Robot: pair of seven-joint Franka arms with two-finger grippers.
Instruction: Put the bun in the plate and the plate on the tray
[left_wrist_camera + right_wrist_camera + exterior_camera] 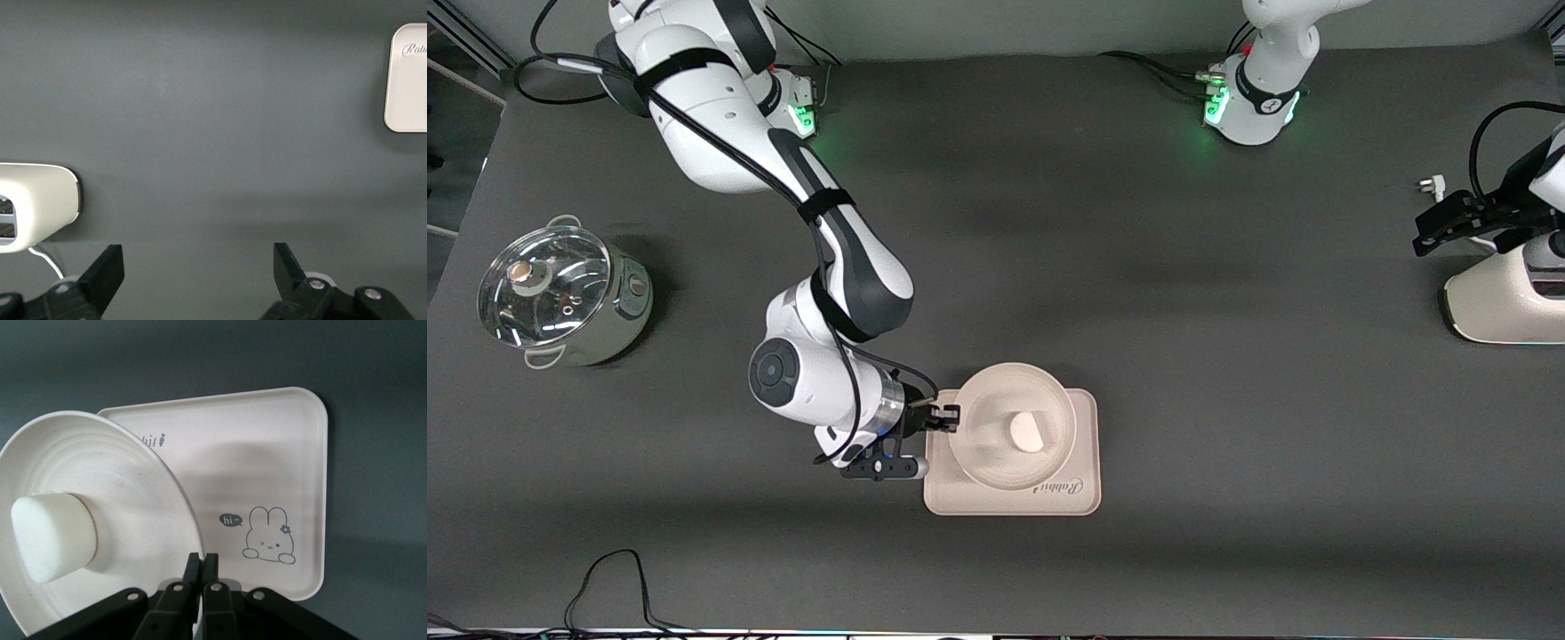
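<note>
Right gripper (pixel 945 417) pinched shut on rim of plate (pixel 983 462), over the tray's edge toward the right arm's end; plate tilted above tray (pixel 1080 498), not seated flat; bun (pixel 1026 433) already in plate; remaining, by the look of it: lower, let go. Left gripper (pixel 199 267) waiting, jaws spread wide and empty, beside a white appliance (pixel 1507 307) at the left arm's end.

Right gripper (pixel 947 418) reached low from a bent arm, jaws pinched shut on the plate (pixel 976 462) rim. Left gripper (pixel 1427 233) waited off at its own end, jaws spread apart.
</note>
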